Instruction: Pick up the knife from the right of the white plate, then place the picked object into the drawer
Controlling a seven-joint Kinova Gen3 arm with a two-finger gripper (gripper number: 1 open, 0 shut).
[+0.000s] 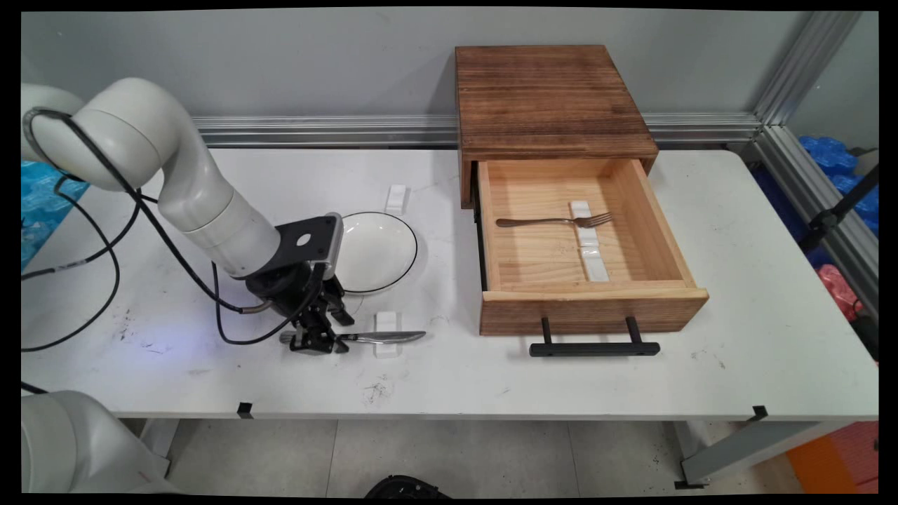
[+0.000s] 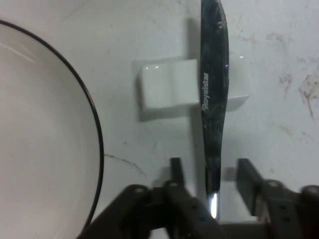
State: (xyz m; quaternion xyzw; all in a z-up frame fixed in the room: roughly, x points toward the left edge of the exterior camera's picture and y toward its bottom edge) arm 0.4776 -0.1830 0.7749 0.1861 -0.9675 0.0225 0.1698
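One knife (image 1: 382, 337) lies across a white rest (image 1: 386, 334) at the plate's (image 1: 379, 251) 6 o'clock, gripper (image 1: 317, 341) down over its handle. Fork (image 1: 554, 221) sits in the open drawer (image 1: 593, 308). Hand view: fingers (image 2: 175, 172) spread either side of the knife (image 2: 213, 99), not pinching it, plate (image 2: 45, 129) at 9 o'clock.

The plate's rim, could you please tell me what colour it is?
The white plate has a thin black rim, clearest in the hand view.

The knife (image 2: 213, 94) blade is lettered "Royalstar".
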